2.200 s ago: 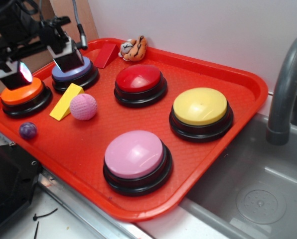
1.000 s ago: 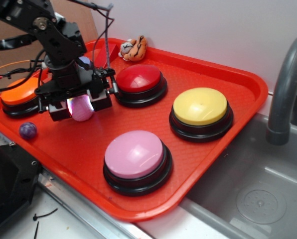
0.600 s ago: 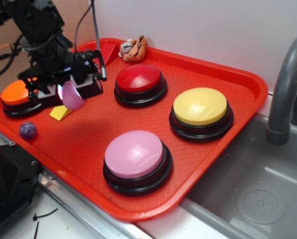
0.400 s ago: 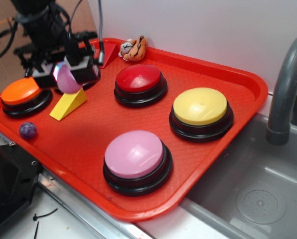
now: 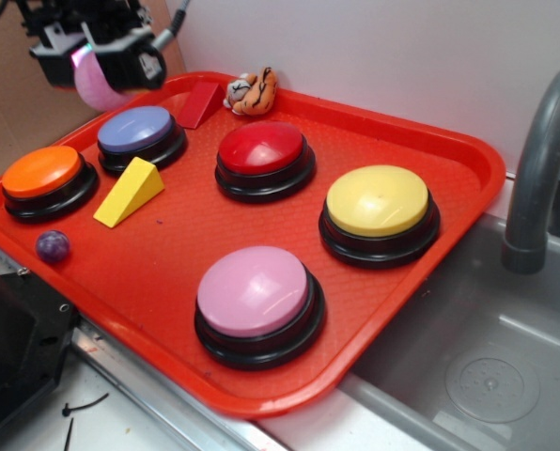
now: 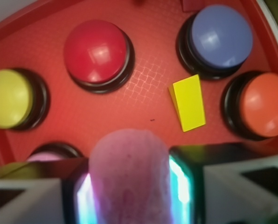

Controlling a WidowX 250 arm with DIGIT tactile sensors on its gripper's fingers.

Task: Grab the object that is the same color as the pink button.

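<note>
The small pink ball hangs high above the tray's far left corner, squeezed between my gripper's two fingers. In the wrist view the pink ball fills the gap between the lit pads, and my gripper is shut on it. The pink button, a pale pink dome on a black base, sits at the tray's near middle. Only a sliver of the pink button shows in the wrist view, at the lower left beside the ball.
On the red tray stand blue-purple, orange, red and yellow buttons, a yellow wedge, a purple marble, a red block and a small toy. A sink and faucet lie right.
My gripper came down over the pink ball, shut on it, then rose up and back to the left with it. The ball's spot beside the yellow wedge is now bare.
</note>
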